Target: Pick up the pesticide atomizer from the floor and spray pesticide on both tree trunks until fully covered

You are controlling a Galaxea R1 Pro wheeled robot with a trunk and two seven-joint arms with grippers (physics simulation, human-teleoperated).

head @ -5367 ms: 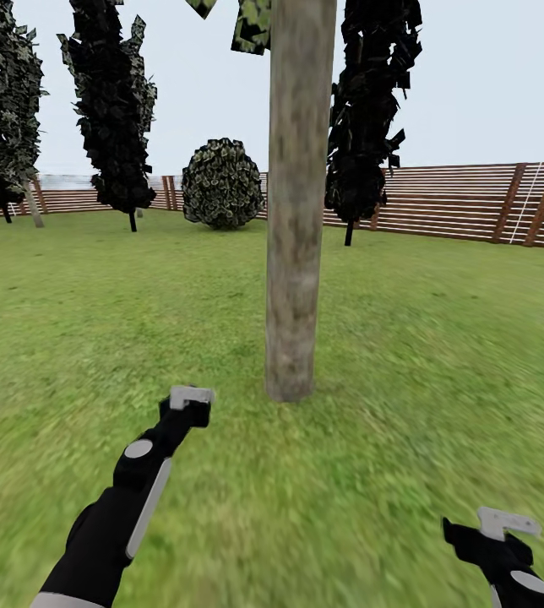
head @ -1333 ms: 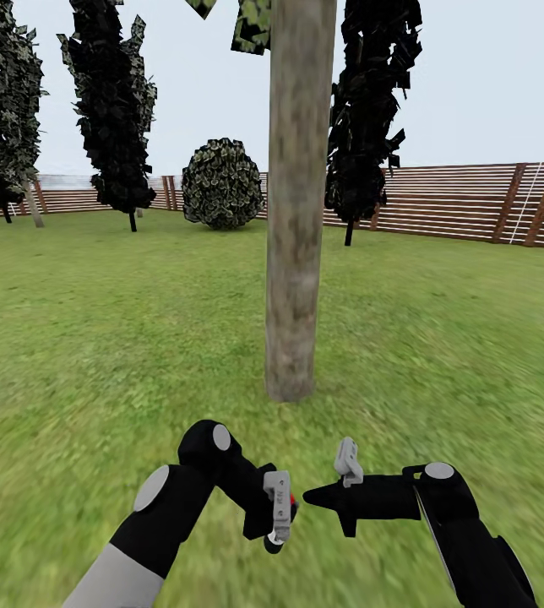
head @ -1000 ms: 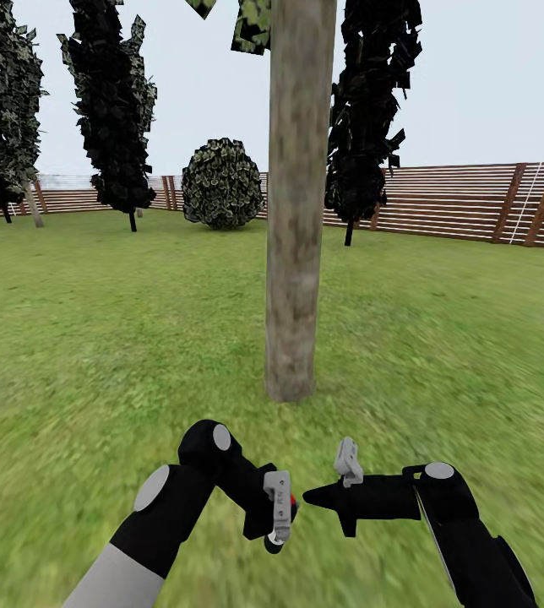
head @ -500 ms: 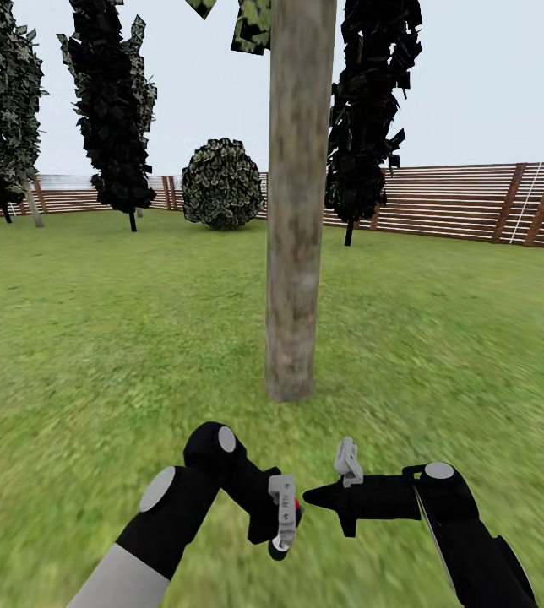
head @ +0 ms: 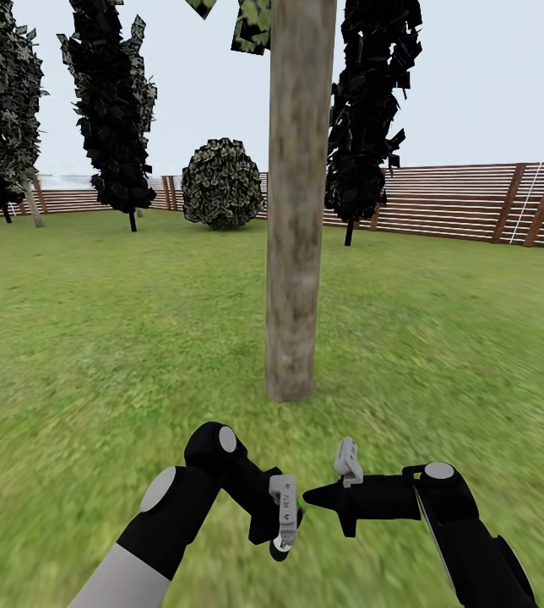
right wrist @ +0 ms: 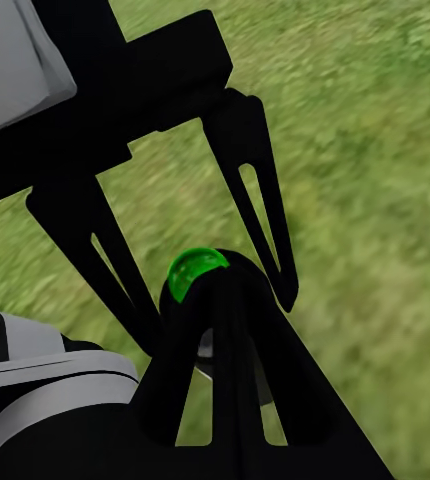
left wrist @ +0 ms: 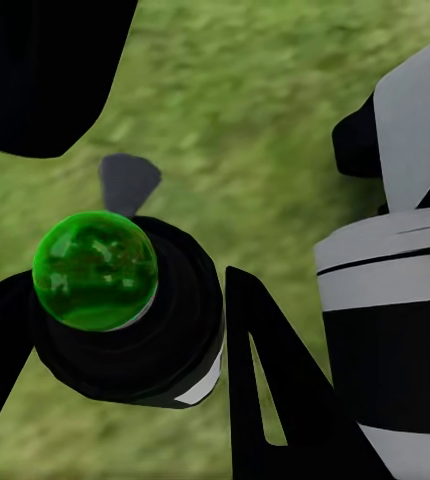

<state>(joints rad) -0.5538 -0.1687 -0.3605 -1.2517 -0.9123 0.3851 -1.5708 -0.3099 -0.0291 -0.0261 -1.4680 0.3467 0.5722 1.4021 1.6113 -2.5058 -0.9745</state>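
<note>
Just an unlabelled green-capped atomizer (left wrist: 125,305).

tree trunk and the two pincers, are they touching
Apart. In the head view, the left pincer and right pincer meet low in front, and a strip of grass lies between them and the base of the tree trunk.
</note>
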